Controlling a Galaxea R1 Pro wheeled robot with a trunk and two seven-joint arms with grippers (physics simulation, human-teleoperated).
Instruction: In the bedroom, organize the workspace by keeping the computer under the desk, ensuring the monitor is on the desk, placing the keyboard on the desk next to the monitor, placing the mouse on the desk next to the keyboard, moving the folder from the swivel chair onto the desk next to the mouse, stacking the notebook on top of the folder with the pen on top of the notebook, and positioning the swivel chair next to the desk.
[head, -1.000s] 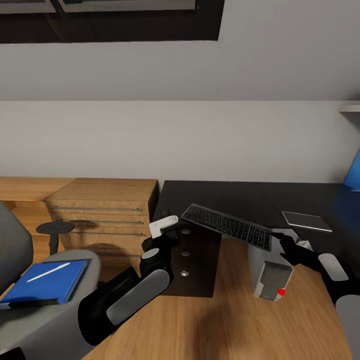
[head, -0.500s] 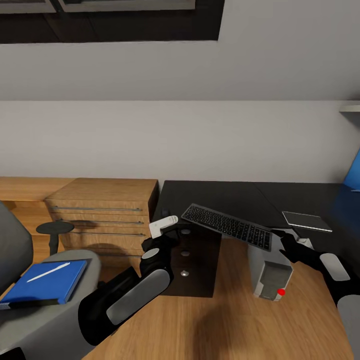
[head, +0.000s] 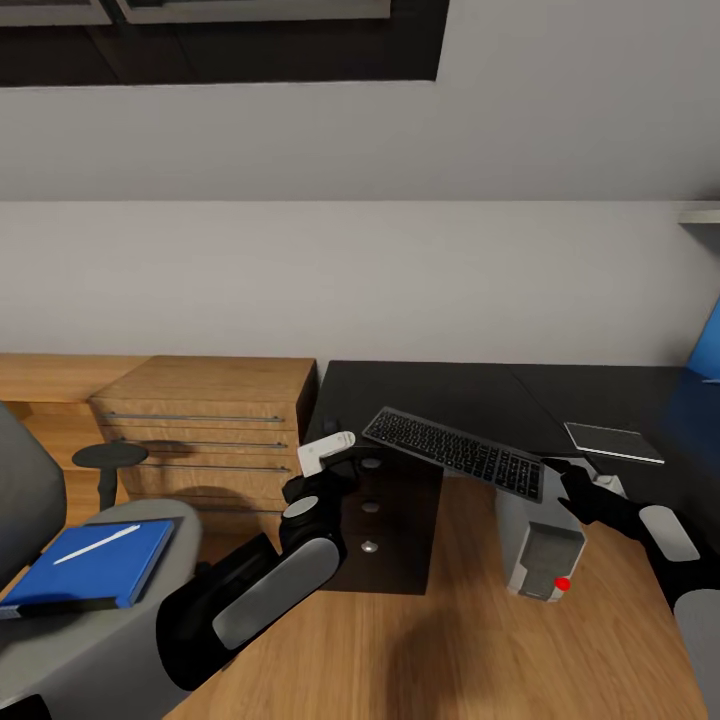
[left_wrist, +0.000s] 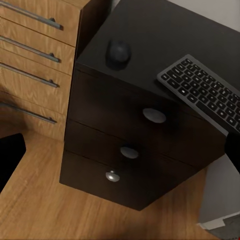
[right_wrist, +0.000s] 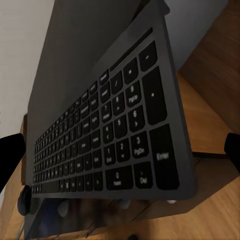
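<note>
Swivel chair (head: 60, 640): nearest, at the robot's left; grey seat, backrest edge at the view's far left.
Folder (head: 95, 565): blue, flat on the chair seat, w/ a white pen (head: 97, 545) lying diagonally on top; a dark slab edge shows just under the folder's front, can't tell what it is.
Left arm: bent over the wood floor (head: 420, 650), wrist up near the desk's drawer block.
Left gripper (head: 325, 452): white tip, hovers just in front of the drawers, holding nothing; fingers apart or together, can't tell.
Computer (head: 540, 550): grey tower w/ red light, standing on the floor under the desk edge, right of the drawers.
Right gripper (head: 556, 470): open at the keyboard's right end, 1 dark finger (right_wrist: 12, 160) on each side in the wrist view.
Keyboard (head: 455, 452): resting on the desk, askew, left end over the desk, right end past its front edge above the computer.
Desk (head: 450, 400): glossy black, 3 drawers w/ round silver knobs (left_wrist: 154, 115).
Mouse (left_wrist: 118, 51): small, black, on the desk's front-left corner, near the keyboard's left end but apart.
Notebook (head: 614, 442): thin, dark cover, flat on the desk to the right, beyond the right gripper.
Wood dresser (head: 205, 420): left of the desk, touching its side.
Wall (head: 400, 280): grey, sloped, behind everything.
</note>
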